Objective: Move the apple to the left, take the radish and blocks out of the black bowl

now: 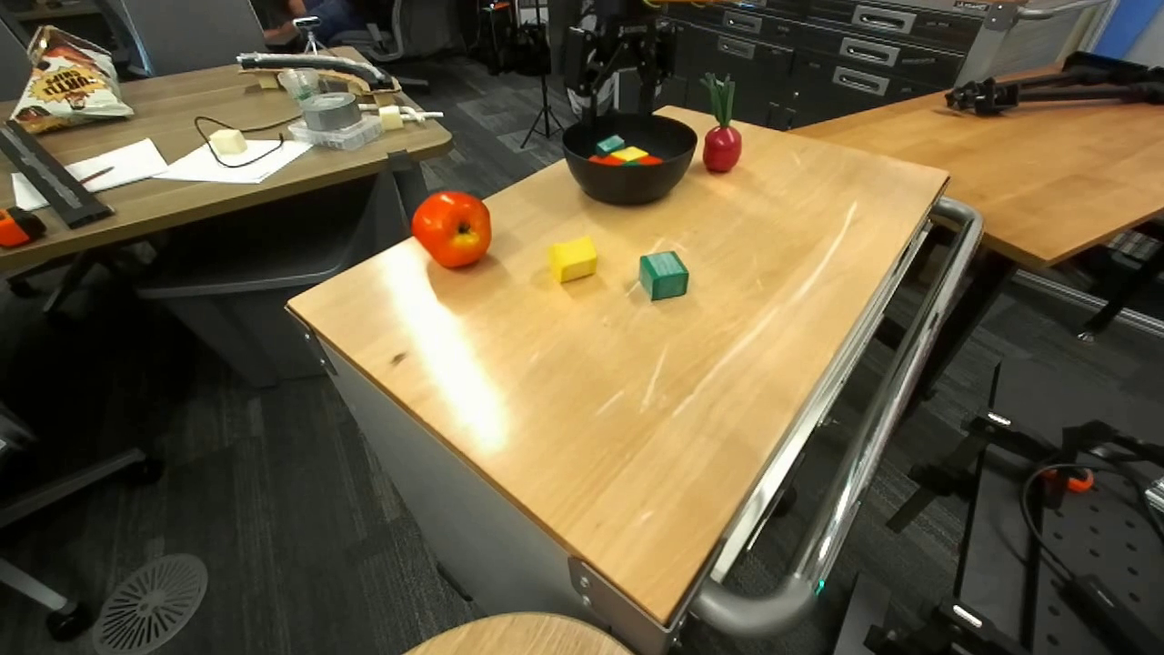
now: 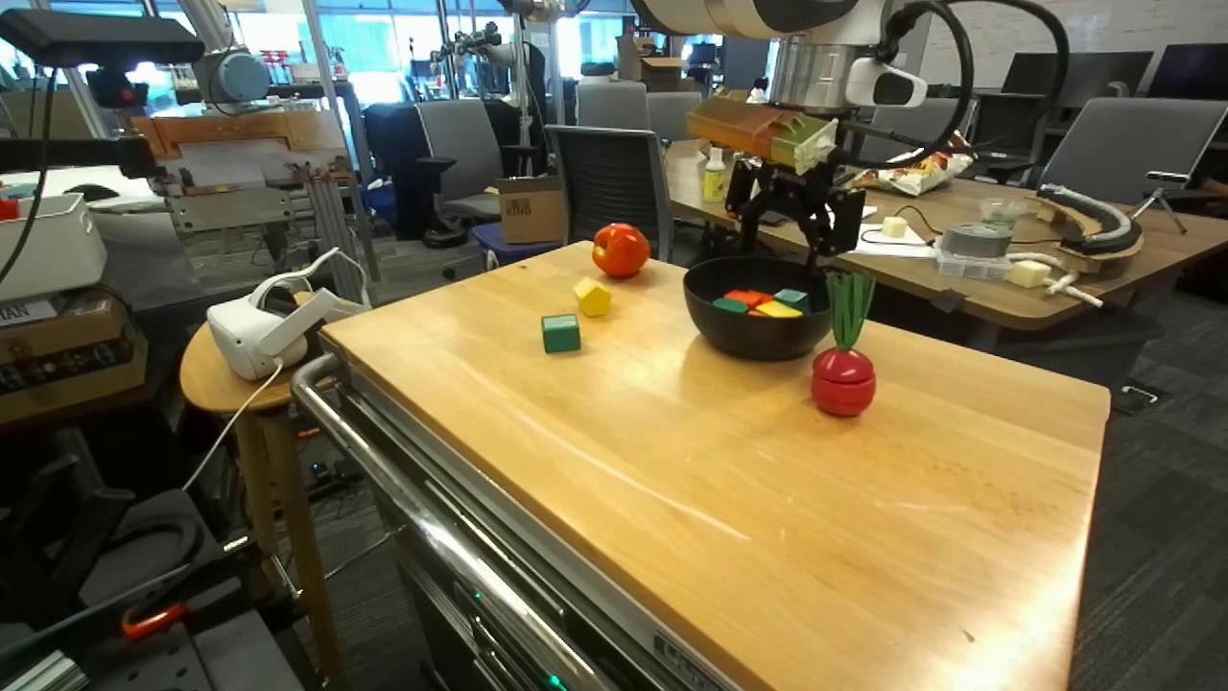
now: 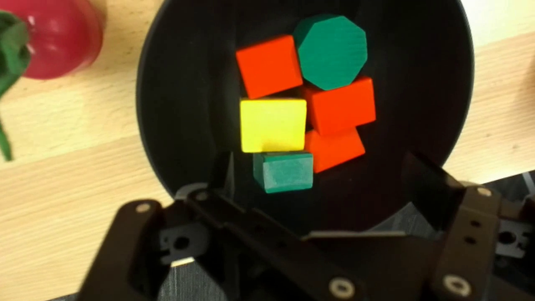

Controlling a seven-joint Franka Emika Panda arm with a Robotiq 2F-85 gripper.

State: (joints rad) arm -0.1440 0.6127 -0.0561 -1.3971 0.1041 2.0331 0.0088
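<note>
1. Pale wood tops your bench (image 1: 582, 391), and the black bowl (image 2: 753, 338) sits upright on it, close to an edge.
2. Looking down from the wrist, you see inside the bowl a yellow block (image 3: 273, 125), a pale green block (image 3: 288, 172) just beside it, a many-sided green block (image 3: 333, 52) and three red ones — an upper red block (image 3: 269, 67), a middle red block (image 3: 345, 106) and a lower red block (image 3: 336, 148) that the middle one partly covers.
3. Your tool (image 3: 320, 177) is at the bowl with its fingers (image 3: 225, 175) spread wide apart; the pale green block shows between them in the wrist view, with a gap on either side. Whether the fingertips dip below the rim, you cannot tell.
4. Just beside the bowl, outside it, the radish (image 2: 844, 384) stands upright on the bench, its green leaves pointing up.
5. On another part of the bench, you have a loose row: a deep green block (image 1: 664, 276), a loose yellow block (image 1: 573, 261), then the apple (image 1: 452, 229) — near the edge and well apart from the bowl.
6. Your robot arm (image 2: 811, 77) hangs above the bowl in an exterior view, and a metal handle (image 2: 422, 513) runs along the bench's side.
7. Past the handle, a round stool (image 2: 201, 384) bears a white headset (image 2: 251, 331).
8. Farther off, a neighboring bench (image 1: 200, 95) carries a snack bag (image 1: 68, 86) and a roll of gray tape (image 1: 332, 112); dark drawers (image 1: 782, 82) and an office chair (image 2: 609, 178) stand behind.
</note>
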